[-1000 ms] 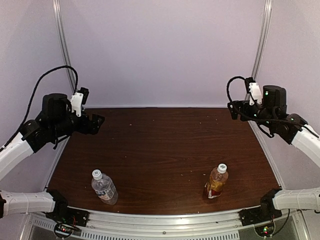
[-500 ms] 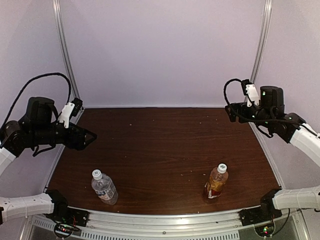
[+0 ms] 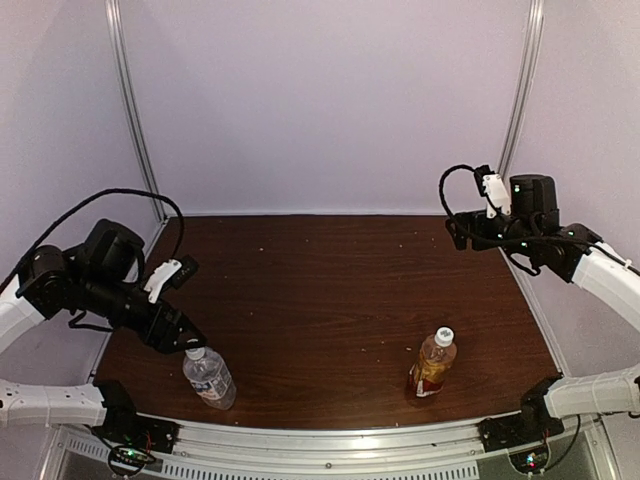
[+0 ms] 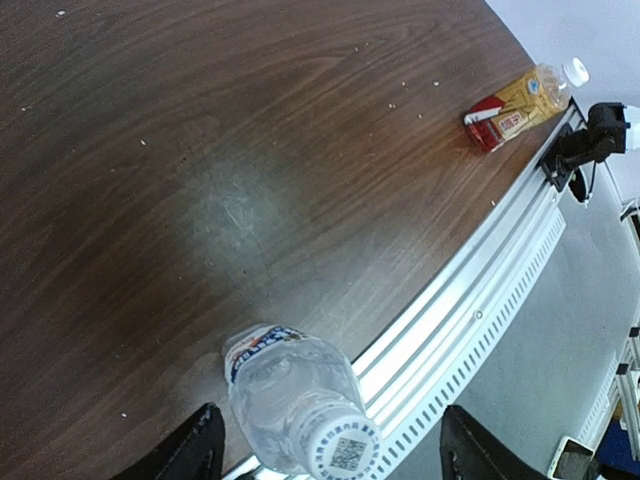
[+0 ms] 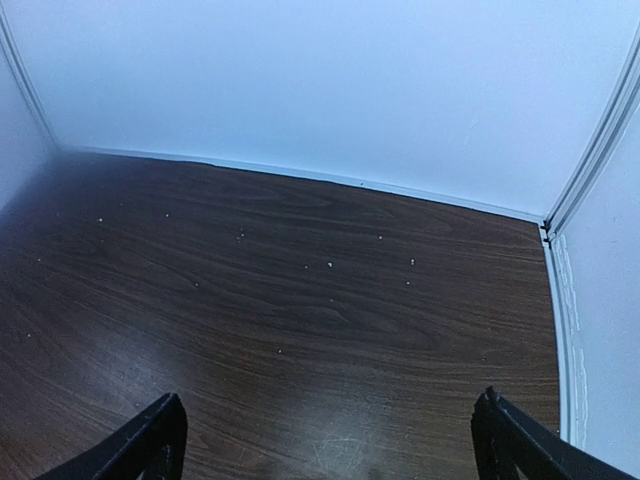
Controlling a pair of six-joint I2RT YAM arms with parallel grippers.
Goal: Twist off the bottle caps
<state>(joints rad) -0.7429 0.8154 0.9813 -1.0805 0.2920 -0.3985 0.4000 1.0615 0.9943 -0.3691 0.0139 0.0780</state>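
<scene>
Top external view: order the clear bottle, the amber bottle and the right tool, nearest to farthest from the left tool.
1. Clear bottle, just below the left tool, near-left edge.
2. Amber bottle, near edge, right side.
3. Right tool, raised over the far right corner.

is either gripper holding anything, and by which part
Nothing is held: left gripper open by the clear bottle's cap, not touching; right gripper open.

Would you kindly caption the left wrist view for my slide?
Left tool open over the capped clear bottle at the table edge; amber bottle beyond.
</scene>
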